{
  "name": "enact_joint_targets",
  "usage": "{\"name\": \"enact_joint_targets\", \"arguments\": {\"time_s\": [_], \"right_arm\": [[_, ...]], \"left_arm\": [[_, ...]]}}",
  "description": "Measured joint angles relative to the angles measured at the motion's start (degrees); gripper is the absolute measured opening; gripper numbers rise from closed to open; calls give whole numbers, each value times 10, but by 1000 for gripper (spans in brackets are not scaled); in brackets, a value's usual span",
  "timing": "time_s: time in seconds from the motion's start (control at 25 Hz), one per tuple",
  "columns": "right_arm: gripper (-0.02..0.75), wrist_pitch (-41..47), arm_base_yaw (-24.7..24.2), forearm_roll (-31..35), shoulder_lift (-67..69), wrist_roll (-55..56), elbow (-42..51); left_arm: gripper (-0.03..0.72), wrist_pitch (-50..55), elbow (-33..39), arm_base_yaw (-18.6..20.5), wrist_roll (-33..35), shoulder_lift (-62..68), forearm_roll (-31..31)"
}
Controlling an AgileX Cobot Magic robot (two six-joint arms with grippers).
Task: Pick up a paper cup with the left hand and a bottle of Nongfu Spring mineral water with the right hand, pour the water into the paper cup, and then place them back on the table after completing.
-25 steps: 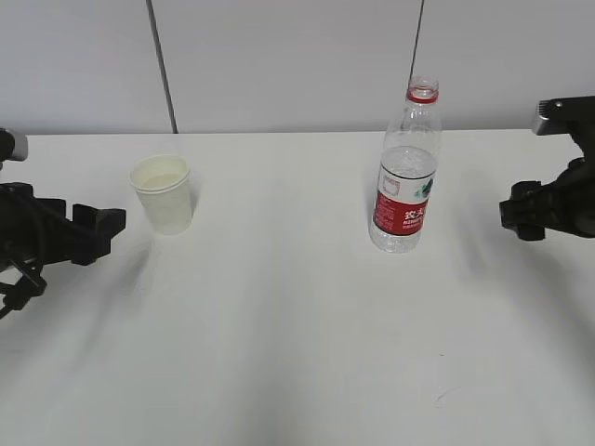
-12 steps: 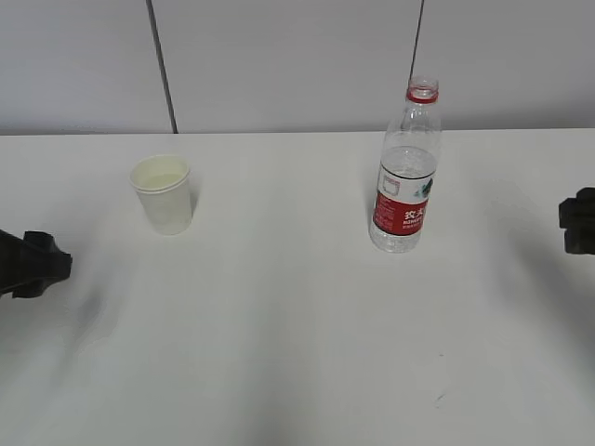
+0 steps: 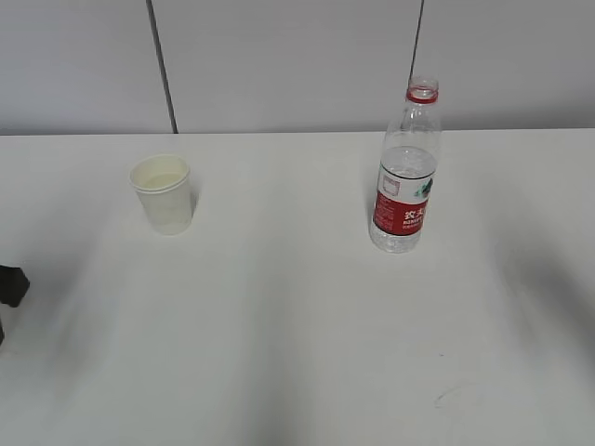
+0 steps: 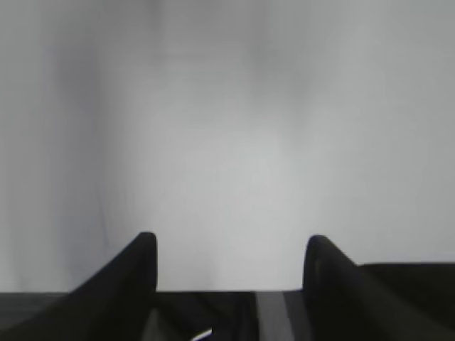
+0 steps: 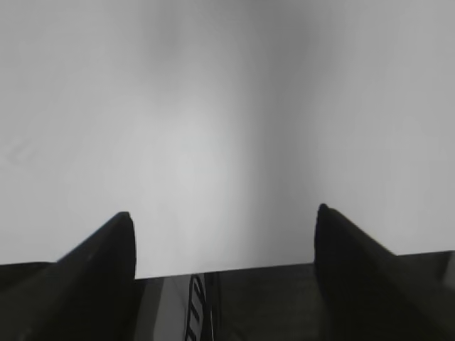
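A white paper cup (image 3: pixel 165 193) with clear water in it stands upright on the white table (image 3: pixel 297 325) at the left. An uncapped Nongfu Spring bottle (image 3: pixel 406 172) with a red label and red neck ring stands upright at the right, partly full of water. Only a black tip of the left hand (image 3: pixel 11 284) shows at the left edge of the exterior view. The left gripper (image 4: pixel 231 245) is open and empty over bare table. The right gripper (image 5: pixel 224 224) is open and empty over bare table; the right hand is out of the exterior view.
A grey panelled wall (image 3: pixel 279 65) with two dark seams stands behind the table's far edge. Soft arm shadows lie on the table at the left and right sides.
Both arms have drawn back outward from the cup and bottle. The left one is now almost out of the exterior view, the right one fully out. Cup and bottle have not moved.
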Motion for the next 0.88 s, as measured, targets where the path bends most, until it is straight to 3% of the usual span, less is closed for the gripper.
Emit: {"name": "enact_joint_targets", "arguments": {"time_s": [0.2,0.52,0.88], "right_arm": [[573,21,0,25,-1,-21,-13],[573,24,0,80,-48,-30,-13],[573,29,0,83,-185,-42,-13]], "left_arm": [[404,87,-39,0,42,0,-11],[396,99,-56,0,57,-14,-38],[378,105,2,0,73,-186,-52]]}}
